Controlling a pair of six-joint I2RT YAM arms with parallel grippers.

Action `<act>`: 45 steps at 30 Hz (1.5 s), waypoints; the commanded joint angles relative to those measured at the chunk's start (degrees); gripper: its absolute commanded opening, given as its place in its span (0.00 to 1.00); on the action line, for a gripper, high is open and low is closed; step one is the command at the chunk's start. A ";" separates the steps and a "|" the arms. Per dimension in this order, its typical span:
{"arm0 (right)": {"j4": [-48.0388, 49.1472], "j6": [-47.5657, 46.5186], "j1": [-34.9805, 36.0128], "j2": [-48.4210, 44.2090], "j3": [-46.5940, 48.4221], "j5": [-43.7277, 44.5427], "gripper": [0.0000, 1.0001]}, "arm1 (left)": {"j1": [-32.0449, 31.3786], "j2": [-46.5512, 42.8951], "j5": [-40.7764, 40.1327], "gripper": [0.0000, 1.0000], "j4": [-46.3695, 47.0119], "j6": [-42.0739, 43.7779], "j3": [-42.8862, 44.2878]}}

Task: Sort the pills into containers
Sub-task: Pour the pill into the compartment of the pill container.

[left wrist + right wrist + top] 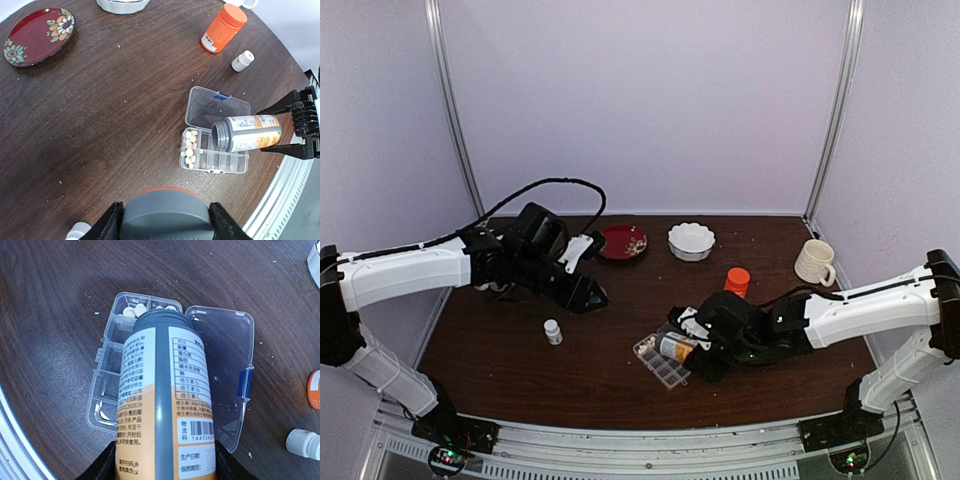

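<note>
Grey bottle (162,390), Chinese label and barcode, clamped in right pincer (164,464) above pill box (102,385); left pincer (165,224) grips cap (165,206).

Pill box (661,362) on table (520,370), front centre; pills (190,147) in its end cells, tilted bottle (246,133) above it. Plate (623,242), bowl (691,241), mug (815,262) behind, left to right.

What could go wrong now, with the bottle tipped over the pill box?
The bottle, held by the right gripper, points its open mouth at the end cells of the pill box that already hold pills. More tilt may overfill them, and pills could scatter onto the table.
</note>
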 commanded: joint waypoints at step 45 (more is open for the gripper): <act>-9.70 -1.50 0.13 5.12 8.86 -0.35 0.00 | -0.58 1.87 1.69 0.00 1.78 0.27 0.98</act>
